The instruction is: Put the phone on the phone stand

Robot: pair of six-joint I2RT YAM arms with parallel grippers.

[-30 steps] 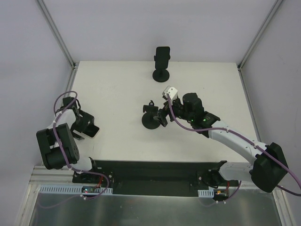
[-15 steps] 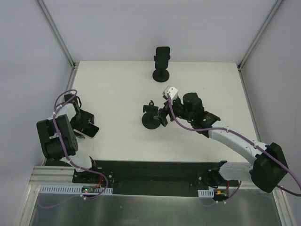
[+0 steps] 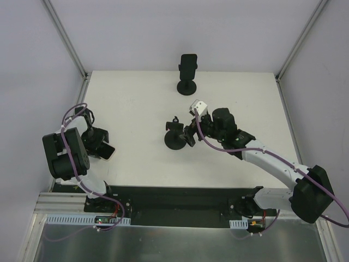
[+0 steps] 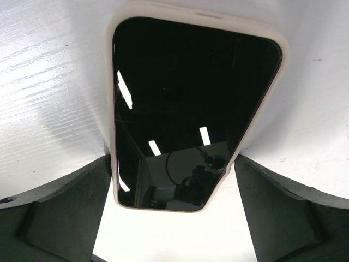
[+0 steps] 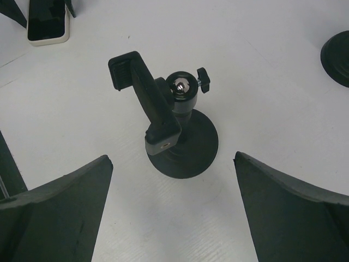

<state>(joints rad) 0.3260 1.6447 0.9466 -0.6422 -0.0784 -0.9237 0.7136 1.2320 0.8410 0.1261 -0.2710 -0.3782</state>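
The phone (image 3: 108, 153), dark screen in a white case, lies flat on the white table at the left. In the left wrist view, the phone (image 4: 185, 98) has its near end between my fingers. My left gripper (image 3: 103, 149) (image 4: 173, 164) is open, its fingertips at the phone's two long edges. The black phone stand (image 3: 176, 137) stands mid-table with its clamp tilted. My right gripper (image 3: 188, 135) (image 5: 173, 164) is open just right of it, and the stand (image 5: 174, 125) sits ahead of the fingers, untouched. The phone also shows in the right wrist view (image 5: 48, 24).
A second black stand (image 3: 187, 86) at the table's back edge carries a dark phone (image 3: 188, 64); its base shows at the right edge of the right wrist view (image 5: 339, 57). Metal frame posts rise at the back corners.
My left arm has swung its elbow back and turned slightly, with the gripper staying at the phone. The phone, the stand and my right arm have hardly moved.
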